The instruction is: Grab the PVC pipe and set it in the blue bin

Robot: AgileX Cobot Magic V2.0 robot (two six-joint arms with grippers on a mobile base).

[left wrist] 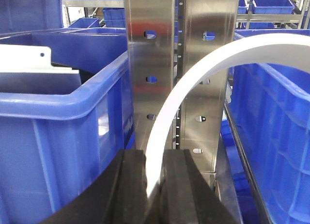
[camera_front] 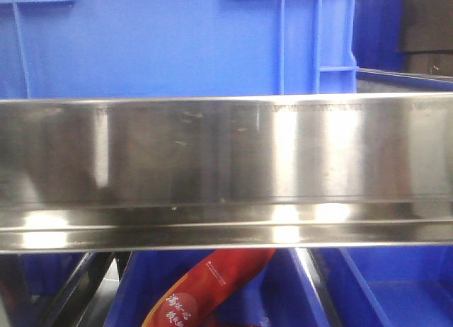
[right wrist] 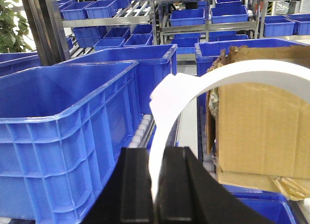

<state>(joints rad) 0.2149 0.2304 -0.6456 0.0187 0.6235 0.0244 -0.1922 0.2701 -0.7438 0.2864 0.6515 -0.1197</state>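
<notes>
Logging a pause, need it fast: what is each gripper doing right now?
Left gripper: closed on a curved white strip.
Right gripper: closed on a second curved white strip.

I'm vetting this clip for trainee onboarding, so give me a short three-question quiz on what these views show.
1. True or false: the cardboard box shows in the left wrist view.
2. What passes between the fingers of the left gripper? A) a white curved strip B) a green cable C) nothing
3. In the left wrist view, where does the white piece with a round hole lie?
Key: 1 false, it stands to the right of the right gripper in the right wrist view. 2 A. 3 inside the blue bin at the left.
</notes>
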